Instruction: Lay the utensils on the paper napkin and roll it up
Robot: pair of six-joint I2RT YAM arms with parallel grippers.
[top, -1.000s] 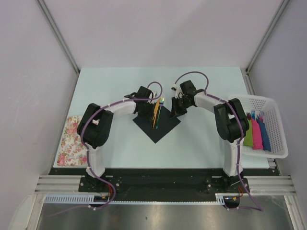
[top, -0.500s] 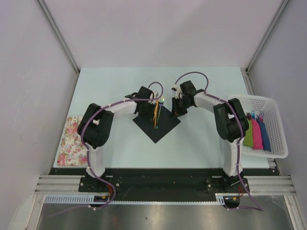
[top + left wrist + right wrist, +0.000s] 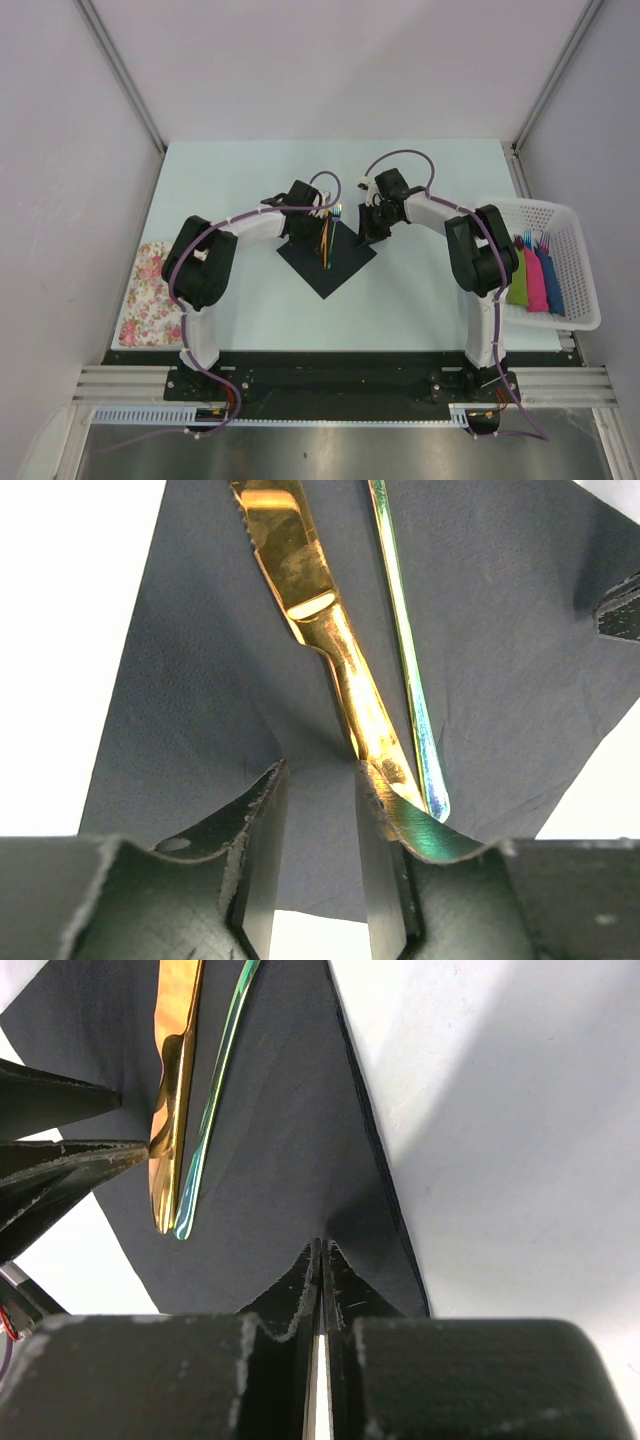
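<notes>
Pale green table, white walls on three sides. The paper napkin lies as a diamond at table centre, mostly flat. The utensils rest side by side on its far half, running 12 to 6 o'clock. Placement is not yet complete, and arranging the knife is the step in hand.

The right gripper, at the napkin's 2 o'clock edge, has its fingers shut just above the paper, which lies flat. The left gripper, at the 10 o'clock edge, stands narrowly spread over flat paper, with the gold knife handle just beside one finger.

Recommendation: the left gripper should finish arranging the knife, then close on paper only, clear of the handle. Both should then carry their edges over the utensils at matched pace and low height, so the sheet neither tears nor tips the pieces off.
</notes>
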